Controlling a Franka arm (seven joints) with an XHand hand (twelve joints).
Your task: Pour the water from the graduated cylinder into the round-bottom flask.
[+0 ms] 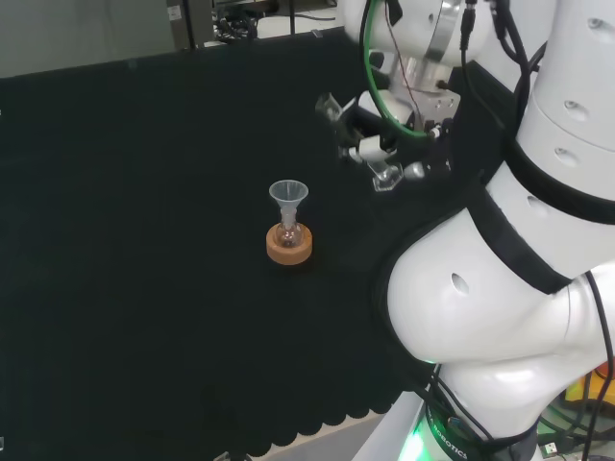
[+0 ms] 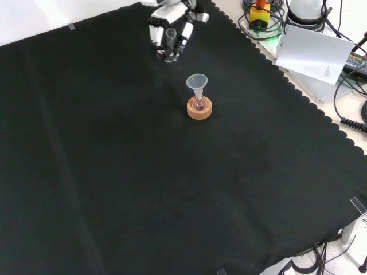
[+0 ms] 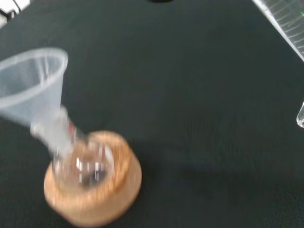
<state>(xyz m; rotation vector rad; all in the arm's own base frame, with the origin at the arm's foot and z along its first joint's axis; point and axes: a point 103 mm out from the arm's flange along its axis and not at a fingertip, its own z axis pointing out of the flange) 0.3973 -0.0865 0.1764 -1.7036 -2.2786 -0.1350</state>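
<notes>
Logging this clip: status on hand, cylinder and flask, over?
Hand curled on graduated cylinder, held off the cloth. Round-bottom flask with funnel upright on cork ring. Path clear.

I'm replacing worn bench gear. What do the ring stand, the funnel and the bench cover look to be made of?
The ring stand looks like cork: tan, matte, with a speckled grain. The funnel seems to be translucent plastic, milky rather than fully clear, though frosted glass can't be ruled out. The bench cover looks like black cloth, matte, with a scalloped cut edge.
</notes>
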